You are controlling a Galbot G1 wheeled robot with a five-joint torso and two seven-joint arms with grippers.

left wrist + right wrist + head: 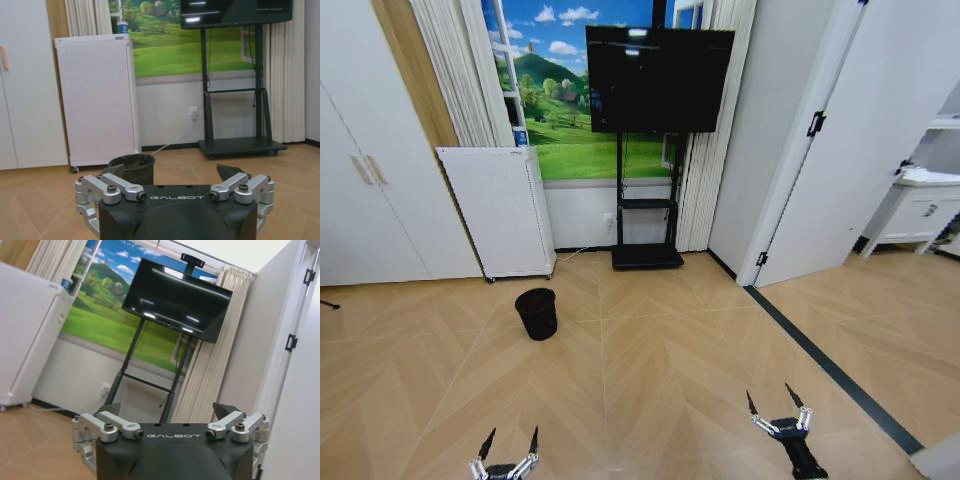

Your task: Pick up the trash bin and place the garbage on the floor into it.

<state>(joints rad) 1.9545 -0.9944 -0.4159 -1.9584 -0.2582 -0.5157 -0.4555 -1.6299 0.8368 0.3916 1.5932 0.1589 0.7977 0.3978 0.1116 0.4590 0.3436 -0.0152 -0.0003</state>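
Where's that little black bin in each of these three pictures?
Head view: the trash bin stands on the floor left of centre, before the white perforated appliance.
Left wrist view: its rim peeks up behind the left pincer, below the appliance.
Right wrist view: not in it.
Shared landmark: the TV on its stand.

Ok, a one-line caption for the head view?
Both grippers, left and right, held low with jaws open, facing the black trash bin standing on the wood floor before the white perforated appliance.

trash bin (pixel 133 169) base hidden in left wrist view, arms cropped
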